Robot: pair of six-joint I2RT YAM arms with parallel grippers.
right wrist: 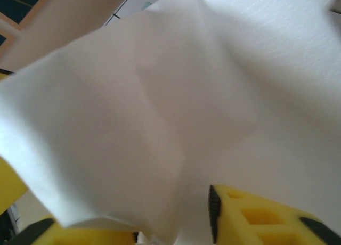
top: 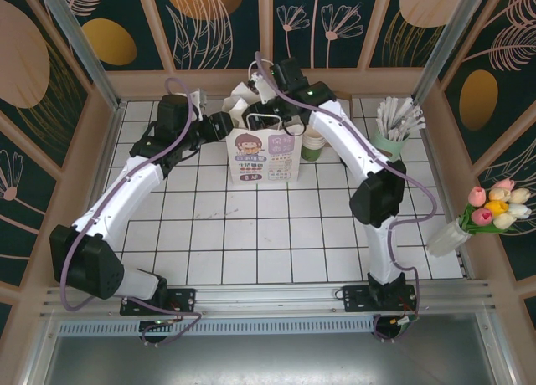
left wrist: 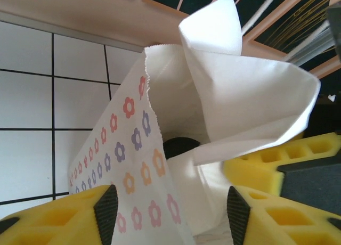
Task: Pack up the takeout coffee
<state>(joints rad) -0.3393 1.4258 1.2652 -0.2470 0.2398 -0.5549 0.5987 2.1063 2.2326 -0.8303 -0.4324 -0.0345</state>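
Observation:
The white paper bag (top: pixel 264 156) stands upright at the back middle of the table, its printed face toward the arms. Deep inside the bag (left wrist: pixel 160 96) the round black lid of the takeout coffee (left wrist: pixel 181 147) shows; its green cup is hidden by paper. My left gripper (left wrist: pixel 170 207) is open, its fingers (left wrist: pixel 105 210) straddling the bag's flower-printed side wall without pinching it. It sits at the bag's left top corner (top: pixel 221 124). My right gripper (right wrist: pixel 170 223) is at the bag's mouth from behind (top: pixel 253 96), open, with a loose fold of the white bag (right wrist: pixel 160 122) hanging between its fingers (right wrist: pixel 213 210).
A stack of lidless green cups (top: pixel 312 145) stands just right of the bag. A green holder of white stirrers (top: pixel 392 134) is at the back right. A vase of tulips (top: pixel 490 213) stands at the right edge. Wooden walls close in the white tiled table (top: pixel 251 234).

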